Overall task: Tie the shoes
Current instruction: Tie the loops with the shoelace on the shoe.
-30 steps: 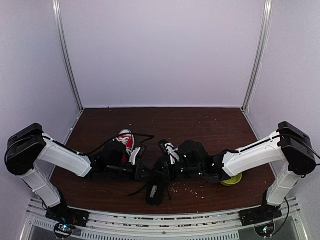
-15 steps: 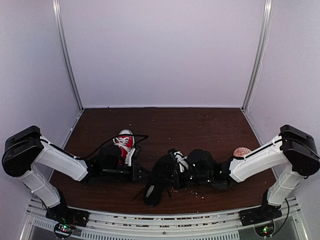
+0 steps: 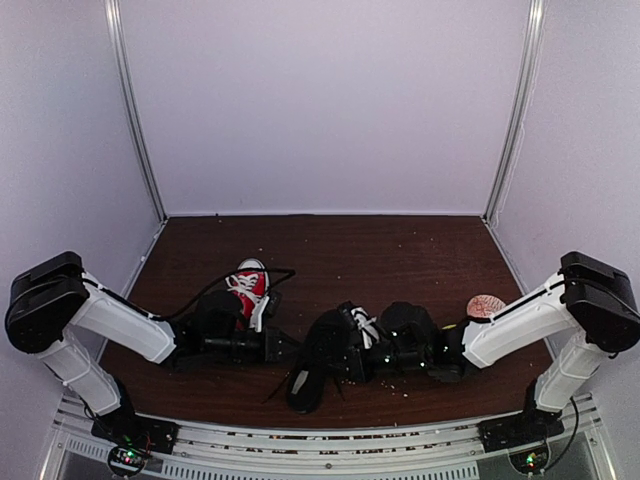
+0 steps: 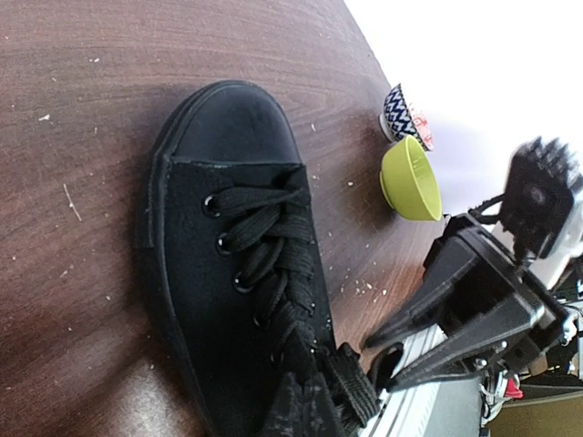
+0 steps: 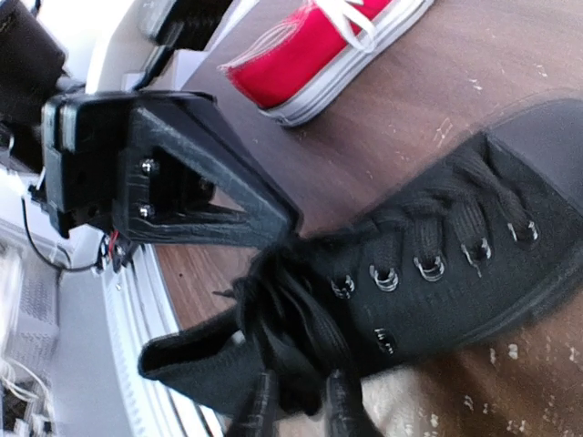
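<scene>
Black shoe (image 3: 318,358) lies near the table's (image 3: 400,250) front edge, between both arms. Red shoe (image 3: 250,285) sits behind-left, apart. Left end effector (image 5: 288,225) closed, tip at black laces (image 5: 291,300). Right end effector (image 5: 302,405) slightly parted astride them.

No text, label, brand, number or sign can be read in any view. No lettering can be made out on the black shoe (image 4: 237,273) or on the red sneaker (image 5: 319,45).
</scene>
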Controlling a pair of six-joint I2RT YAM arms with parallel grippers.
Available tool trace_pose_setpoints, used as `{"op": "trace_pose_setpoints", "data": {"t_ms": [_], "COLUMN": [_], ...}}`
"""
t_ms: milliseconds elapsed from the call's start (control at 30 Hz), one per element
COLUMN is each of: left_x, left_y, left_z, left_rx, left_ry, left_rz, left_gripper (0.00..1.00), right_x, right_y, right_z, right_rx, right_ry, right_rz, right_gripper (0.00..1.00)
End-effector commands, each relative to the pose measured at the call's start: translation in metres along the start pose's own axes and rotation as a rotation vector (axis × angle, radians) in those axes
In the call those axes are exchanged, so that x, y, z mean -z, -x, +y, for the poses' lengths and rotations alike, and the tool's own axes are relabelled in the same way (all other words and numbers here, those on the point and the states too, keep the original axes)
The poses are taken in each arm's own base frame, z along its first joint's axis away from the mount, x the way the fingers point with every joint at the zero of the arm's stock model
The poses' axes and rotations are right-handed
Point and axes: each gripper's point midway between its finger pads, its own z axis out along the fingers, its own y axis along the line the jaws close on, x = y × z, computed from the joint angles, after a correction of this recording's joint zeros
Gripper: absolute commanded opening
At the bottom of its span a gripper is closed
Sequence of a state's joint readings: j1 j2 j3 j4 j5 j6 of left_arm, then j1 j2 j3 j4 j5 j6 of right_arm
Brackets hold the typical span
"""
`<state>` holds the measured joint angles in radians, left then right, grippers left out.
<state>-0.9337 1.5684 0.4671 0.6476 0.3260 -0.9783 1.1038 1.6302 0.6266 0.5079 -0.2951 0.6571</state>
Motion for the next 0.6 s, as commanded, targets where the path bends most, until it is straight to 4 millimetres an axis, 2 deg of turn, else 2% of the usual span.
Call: {"op": "trace_pose_setpoints", "data": {"t_ms": [0, 100, 200, 400, 567], "left_x": [-0.003, -0.004, -0.003, -0.003, -0.004], "left_y": [0.002, 0.001, -0.001, -0.002, -0.003], "left_z": [-0.008, -0.011, -0.012, -0.012, -0.015], "left_rx": [-0.023, -0.033, -0.038, -0.040, -0.046], "left_ry": [-0.040, -0.051, -0.054, -0.057, -0.063], "left_rz": [0.000, 0.007, 0.010, 0.008, 0.010], "left_gripper": [0.00, 0.00, 0.00, 0.00, 0.00], "right_x": [0.015, 0.022, 0.027, 0.022, 0.007], "right_y": [0.007, 0.020, 0.036, 0.057, 0.059], "right_z": [0.004, 0.005, 0.011, 0.016, 0.014], "right_rx": [0.004, 0.013, 0.024, 0.059, 0.084], "right_ry": [0.012, -0.017, -0.029, -0.090, -0.176], "right_rz": [-0.054, -0.092, -0.133, -0.156, -0.107], "right_gripper": [0.33, 0.46, 0.54, 0.58, 0.58]}}
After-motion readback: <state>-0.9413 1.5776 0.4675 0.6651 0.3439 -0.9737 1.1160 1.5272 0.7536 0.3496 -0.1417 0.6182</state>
